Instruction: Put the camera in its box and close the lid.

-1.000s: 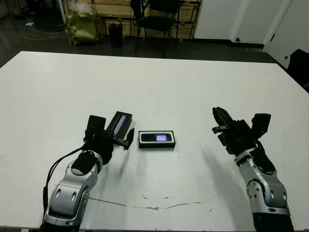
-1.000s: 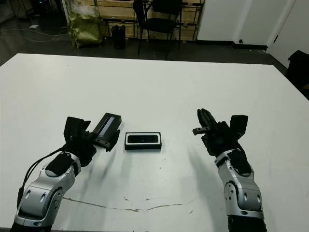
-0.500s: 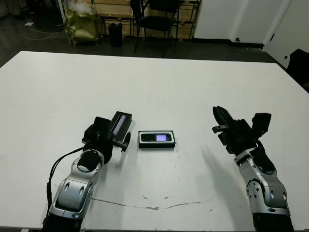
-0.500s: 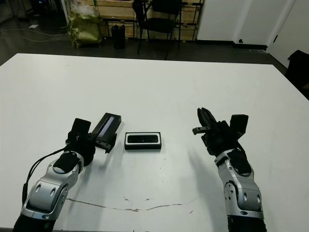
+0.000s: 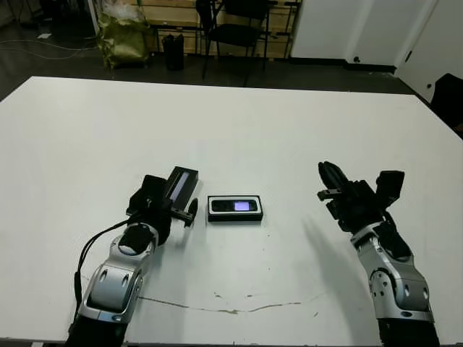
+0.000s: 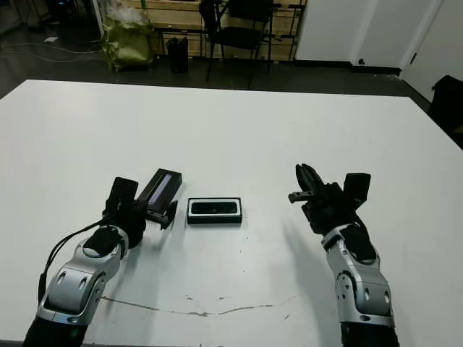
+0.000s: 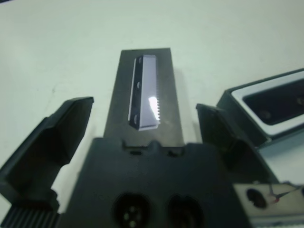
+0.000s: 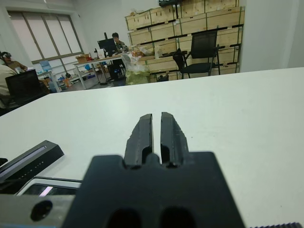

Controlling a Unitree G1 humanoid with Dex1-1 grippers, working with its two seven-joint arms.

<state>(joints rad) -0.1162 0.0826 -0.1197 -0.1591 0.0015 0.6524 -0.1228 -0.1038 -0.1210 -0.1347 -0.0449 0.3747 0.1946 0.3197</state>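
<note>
We are reaching with our left claw (image 7: 145, 118) toward the lid (image 7: 145, 92), which is lying on the white table (image 5: 231, 123) with its pale stripe facing up. In the left wrist view our two fingers (image 7: 52, 133) are standing wide apart, one on each side of the lid, and neither is touching it. The lid's near end is sitting between them, hidden behind the claw's black body, while its far end is pointing away from us. From the head views the lid (image 5: 181, 186) is lying at a slant, and whether it is resting flat or tipped up on one end we cannot tell.

Just to the right of the lid the box (image 5: 235, 208) is sitting flat on the table, its white lining showing as a rim. The camera (image 5: 236, 206) is lying inside it, face up, with its small purple window showing. The box is near the lid but apart from it.

Our right claw (image 6: 304, 182) is hovering above the table well to the right of the box, touching nothing. Its fingers (image 8: 141, 135) are pressed nearly together with only a thin slit between them, and they are gripping nothing.
</note>
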